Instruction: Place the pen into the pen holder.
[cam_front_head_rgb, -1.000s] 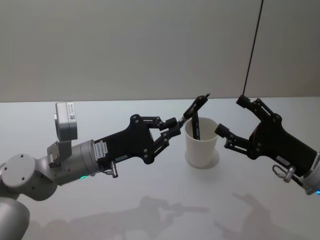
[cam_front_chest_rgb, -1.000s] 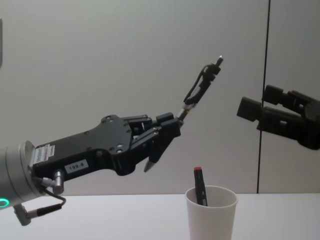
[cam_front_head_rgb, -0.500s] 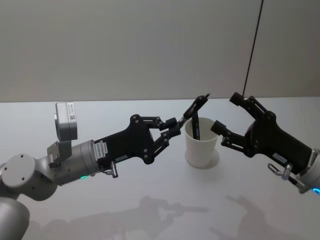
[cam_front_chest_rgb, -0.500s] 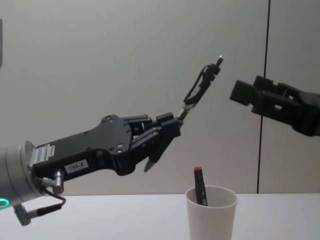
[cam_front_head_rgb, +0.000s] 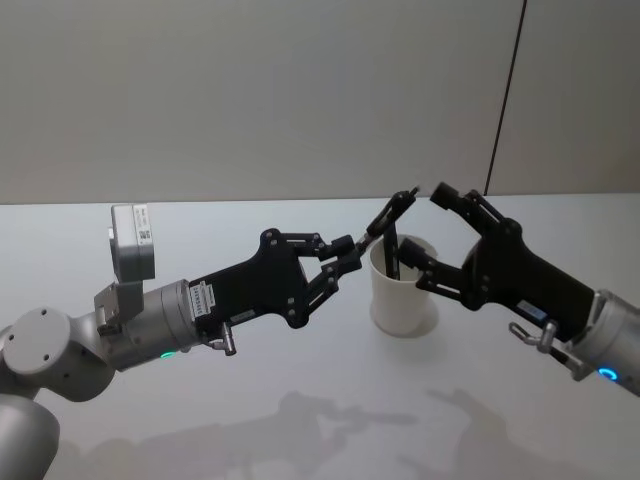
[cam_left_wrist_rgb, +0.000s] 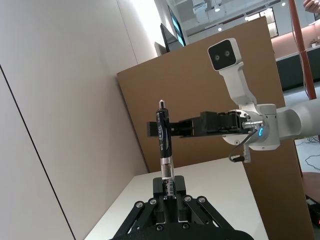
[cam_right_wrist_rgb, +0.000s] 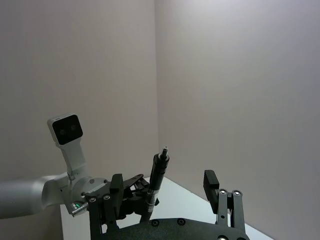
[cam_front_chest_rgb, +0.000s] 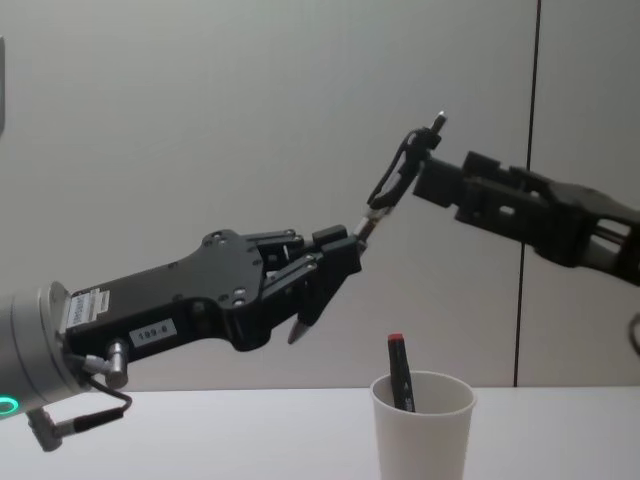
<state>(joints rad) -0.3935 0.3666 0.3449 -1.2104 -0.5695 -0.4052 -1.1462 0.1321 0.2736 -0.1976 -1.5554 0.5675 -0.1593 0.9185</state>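
Two pens were counted: one pen (cam_front_chest_rgb: 403, 172) held aloft, one marker (cam_front_chest_rgb: 399, 372) in one paper cup (cam_front_chest_rgb: 423, 437).

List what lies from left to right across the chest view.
Left claw gripping a black pen → white paper cup with a red-capped marker inside → right claw, open, reaching the pen's top.
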